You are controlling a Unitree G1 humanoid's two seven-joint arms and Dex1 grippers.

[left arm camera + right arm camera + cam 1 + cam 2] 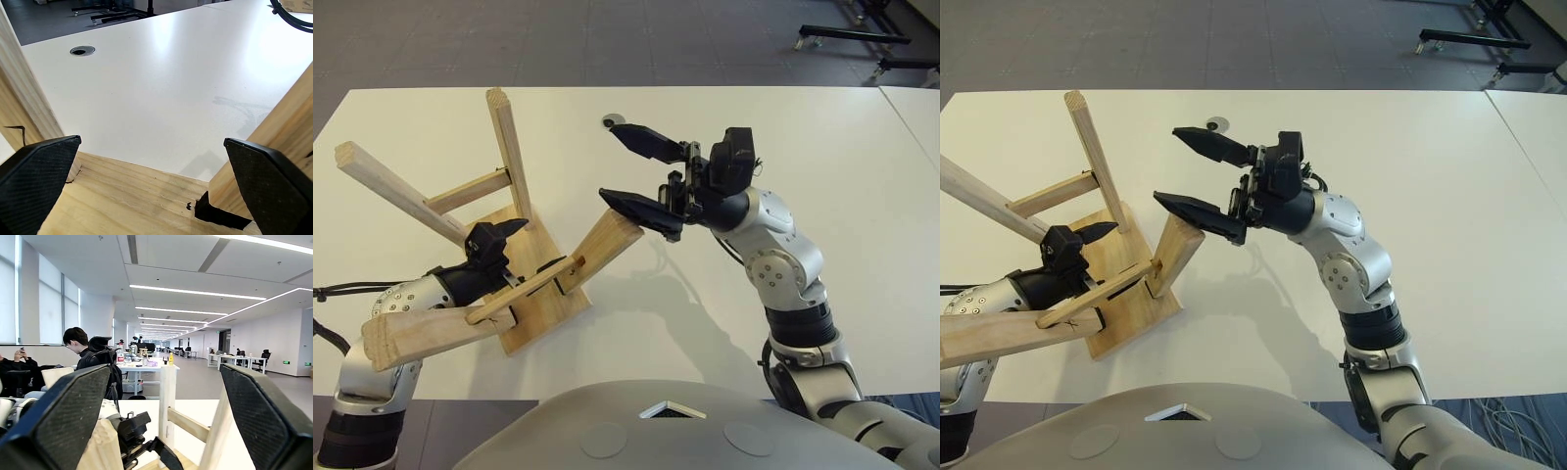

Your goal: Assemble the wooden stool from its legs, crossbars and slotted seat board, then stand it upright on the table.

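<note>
The wooden stool lies seat-down and tilted on the white table (803,127), legs in the air. Its seat board (543,308) carries an upright leg (509,147), a leg leaning far left (396,191), a near leg (421,333) pointing at me and a short-looking leg (607,245) on the right. Crossbars (470,191) join the legs in pairs. My left gripper (494,245) hovers open over the seat board (132,196) between the legs. My right gripper (641,176) is open just above the right leg's tip, its lower finger (636,208) close to the wood.
A round cable grommet (610,121) sits in the table behind the right gripper. A second table (915,98) adjoins on the right. Black wheeled frames (852,34) stand on the floor beyond. Bare tabletop stretches to the right of the stool.
</note>
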